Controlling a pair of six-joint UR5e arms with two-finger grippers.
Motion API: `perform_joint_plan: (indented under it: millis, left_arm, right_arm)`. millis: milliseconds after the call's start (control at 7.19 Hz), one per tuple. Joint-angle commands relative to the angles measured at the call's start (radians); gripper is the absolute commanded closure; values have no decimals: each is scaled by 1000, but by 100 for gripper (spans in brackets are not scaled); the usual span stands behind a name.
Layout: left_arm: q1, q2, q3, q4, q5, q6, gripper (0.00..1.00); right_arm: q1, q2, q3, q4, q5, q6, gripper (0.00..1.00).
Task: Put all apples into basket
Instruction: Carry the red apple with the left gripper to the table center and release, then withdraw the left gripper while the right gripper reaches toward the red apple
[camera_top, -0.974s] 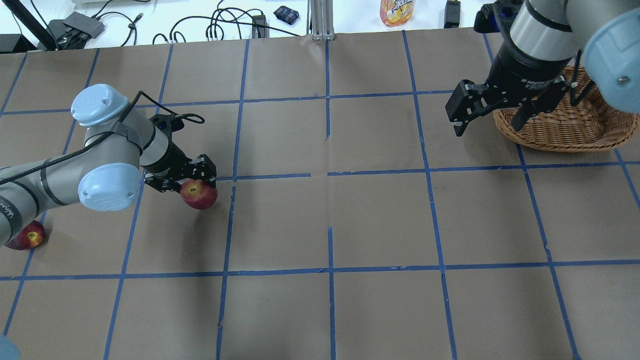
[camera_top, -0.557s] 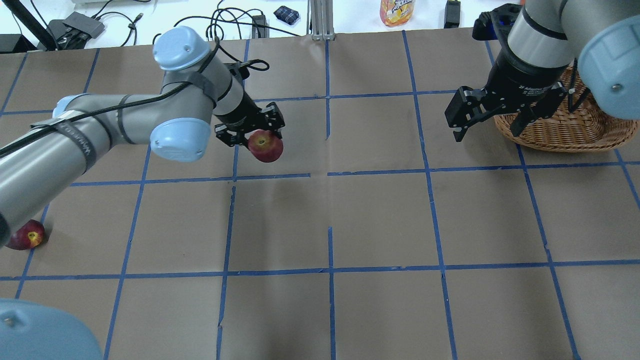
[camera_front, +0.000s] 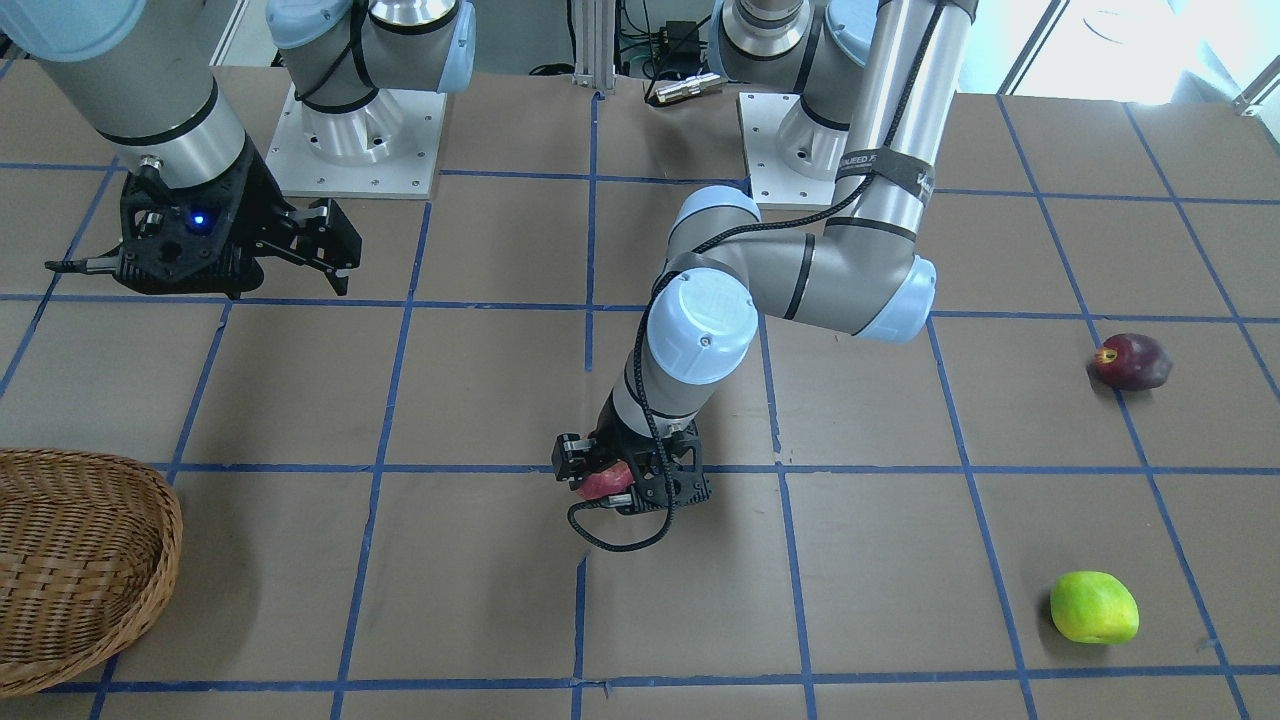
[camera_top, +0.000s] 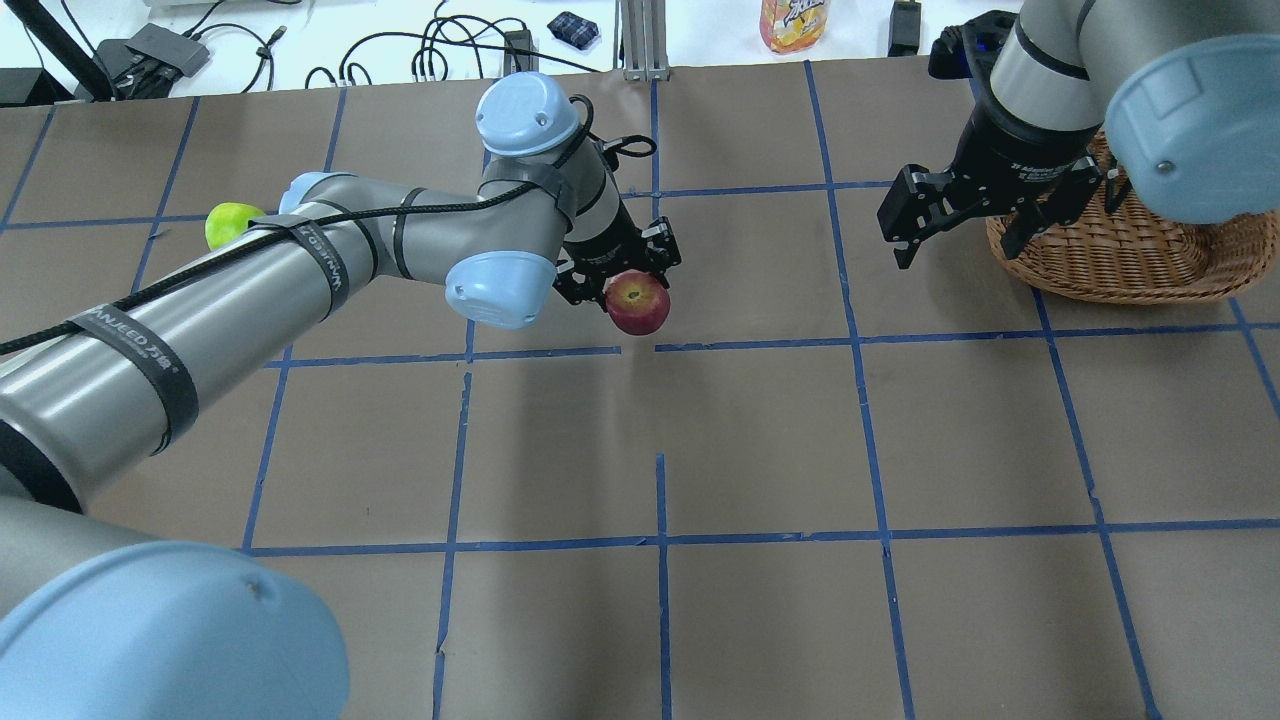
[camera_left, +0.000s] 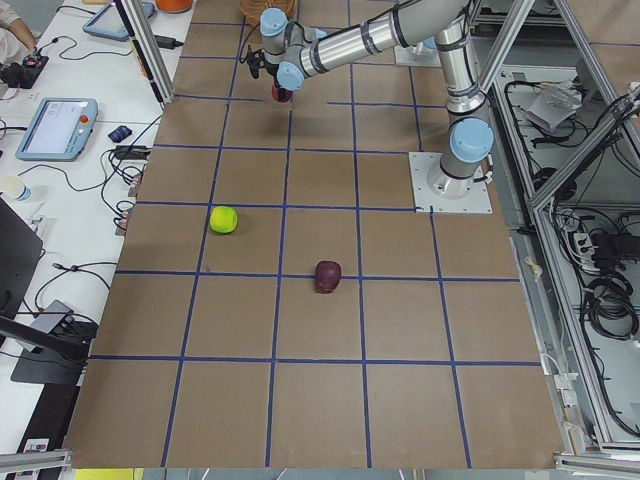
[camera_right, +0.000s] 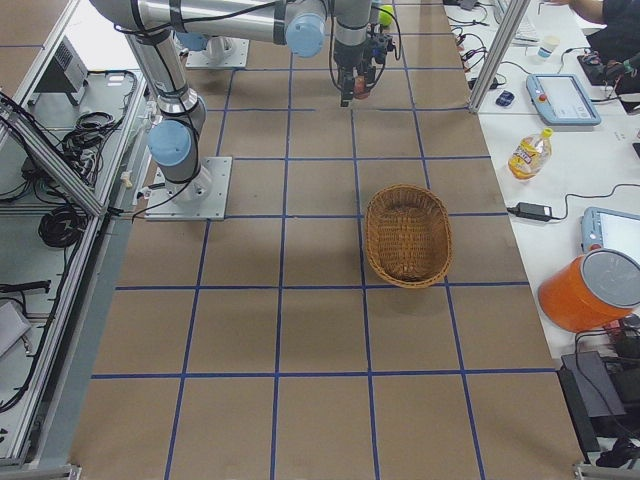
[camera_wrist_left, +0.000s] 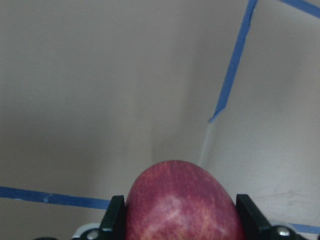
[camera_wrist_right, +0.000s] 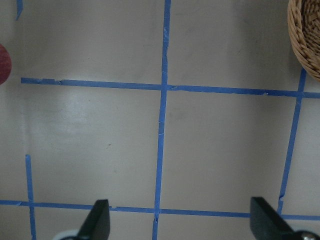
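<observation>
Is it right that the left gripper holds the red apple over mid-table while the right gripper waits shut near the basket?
No: the right gripper, near the basket, is open, not shut, its jaws wide apart and empty in the right wrist view. The left gripper holds the red apple.

Three apples are here: one red apple (camera_top: 638, 303) at the middle, one maroon apple (camera_front: 1130, 361) and one yellow-green apple (camera_front: 1094, 607) on the desk's (camera_top: 760, 450) left. One basket (camera_front: 120, 600) sits far right. Two arms count one left end effector (camera_top: 625, 285) and one right end effector (camera_top: 955, 240). One drink bottle (camera_right: 527, 152) stands beyond the desk.
</observation>
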Motion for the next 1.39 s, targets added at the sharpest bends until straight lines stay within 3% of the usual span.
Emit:
perform_joint_plan:
  millis: [0,278,557,696,974,1253]
  left_arm:
    - [-24,-6,10,25,1,-4,0]
    - [49,110,22,2,0,36,0]
    - [294,257,42,-276,7,410,0]
    - [435,310,41,-417,86,596,0]
    - [713,368,10,-507,235,1006,0]
    - [1007,369,-31,-510,262,1416,0]
  right_arm:
    - [0,29,0,-32,1,0,0]
    - [3,69,-5,-66,4,6,0]
    - [17,124,-18,-157,16,108,0]
    - [64,167,-18,-209,16,162,0]
    - [191,282,-20,-385,16,312,0]
    - [277,354,-29,-431,16,427,0]
